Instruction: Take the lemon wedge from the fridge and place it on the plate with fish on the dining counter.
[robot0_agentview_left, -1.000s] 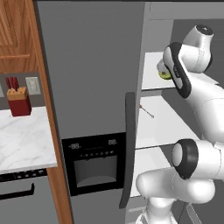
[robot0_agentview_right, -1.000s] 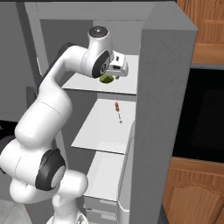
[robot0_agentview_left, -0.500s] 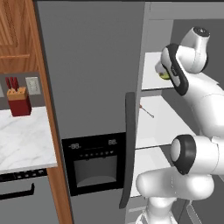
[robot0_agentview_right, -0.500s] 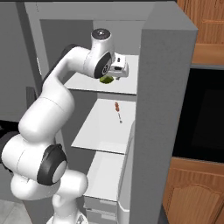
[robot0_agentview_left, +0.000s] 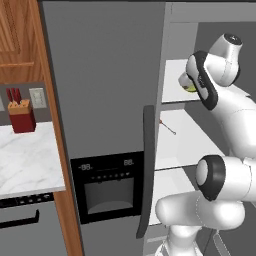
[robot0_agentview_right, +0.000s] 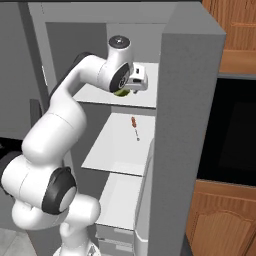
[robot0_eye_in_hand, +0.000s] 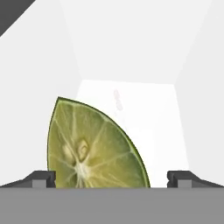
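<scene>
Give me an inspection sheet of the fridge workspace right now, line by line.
Surface: white upper fridge shelf, bearing the wedge.
Job's things: lemon wedge on that shelf, cut face toward the hand camera; fridge with its right door open.
Clutter: small red-tipped stick on the shelf below.
Grippers: gripper open, fingertips either side of the wedge, not closed on it.
Cables: nothing seen.
Surroundings: marble wall counter with red knife block; black oven; wooden cabinets.

Lemon wedge (robot0_eye_in_hand: 94, 146) sits between the open pincer (robot0_eye_in_hand: 111, 177) fingertips — shelf beyond clear.
</scene>
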